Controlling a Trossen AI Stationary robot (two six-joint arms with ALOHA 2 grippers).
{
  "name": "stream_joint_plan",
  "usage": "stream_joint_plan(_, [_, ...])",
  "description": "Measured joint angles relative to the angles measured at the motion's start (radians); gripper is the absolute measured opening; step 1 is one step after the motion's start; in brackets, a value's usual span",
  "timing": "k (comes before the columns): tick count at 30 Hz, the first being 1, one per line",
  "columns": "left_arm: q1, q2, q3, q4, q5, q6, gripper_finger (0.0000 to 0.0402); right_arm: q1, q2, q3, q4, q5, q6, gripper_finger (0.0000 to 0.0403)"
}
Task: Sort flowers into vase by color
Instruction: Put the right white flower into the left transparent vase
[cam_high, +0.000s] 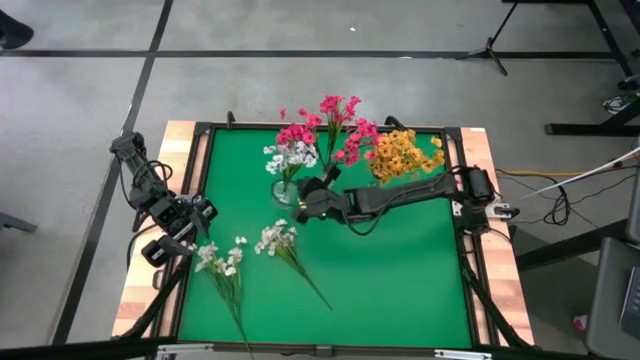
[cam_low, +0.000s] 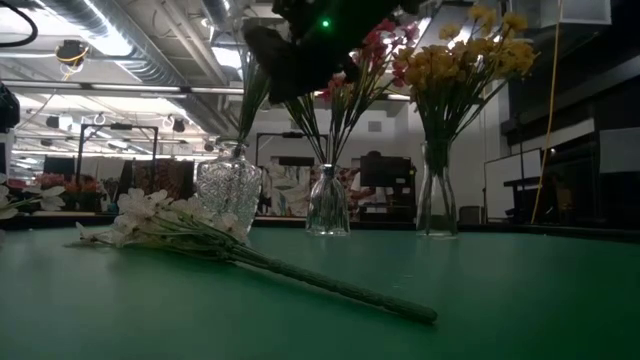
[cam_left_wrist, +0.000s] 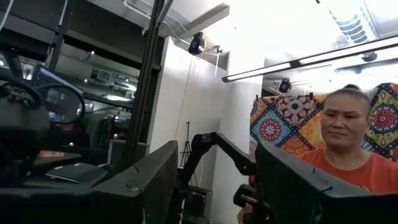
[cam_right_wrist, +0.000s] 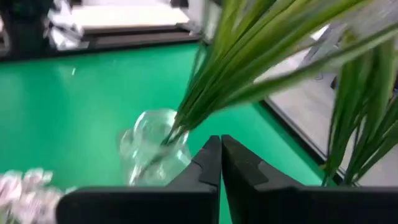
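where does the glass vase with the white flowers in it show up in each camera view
High view: white-flower vase at centre, back half of the green mat, just left of the right tool.
Low view: cut-glass vase left of centre, behind the white sprig lying on the mat.
Left wrist view: not in it.
Right wrist view: vase at lower centre, just beyond the shut tool.
Shared landmark: the green stems rising from its neck.

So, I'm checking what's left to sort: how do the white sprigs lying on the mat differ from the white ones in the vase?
The two loose white sprigs lie flat on the green mat, stems bare and pointing toward the near edge; the white sprigs in the vase stand upright with their stems gathered in the glass vase. The loose ones lie nearer the left pincer; the vased ones are beside the shut right pincer. Both have white blossoms and green stems.
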Motion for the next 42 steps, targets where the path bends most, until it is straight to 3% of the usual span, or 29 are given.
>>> stream_joint_plan(10, [0.000, 0.000, 0.000, -0.002, 0.000, 0.000, 0.0214, -0.052, 0.000, 0.000, 0.171, -0.051, -0.032, 0.0010])
stream_joint_plan(17, [0.000, 0.000, 0.000, -0.002, 0.000, 0.000, 0.0214, -0.092, 0.000, 0.000, 0.296, -0.291, -0.133, 0.0005])
stream_joint_plan(27, [0.000, 0.000, 0.000, -0.002, 0.000, -0.001, 0.0214, -0.085, 0.000, 0.000, 0.344, -0.273, -0.195, 0.0007])
stream_joint_plan(36, [0.000, 0.000, 0.000, -0.002, 0.005, -0.005, 0.0214, 0.008, -0.080, 0.000, 0.171, -0.192, -0.250, 0.0007])
stream_joint_plan(42, [0.000, 0.000, 0.000, -0.004, 0.006, -0.019, 0.0214, 0.095, -0.116, 0.002, -0.019, -0.238, -0.091, 0.0034])
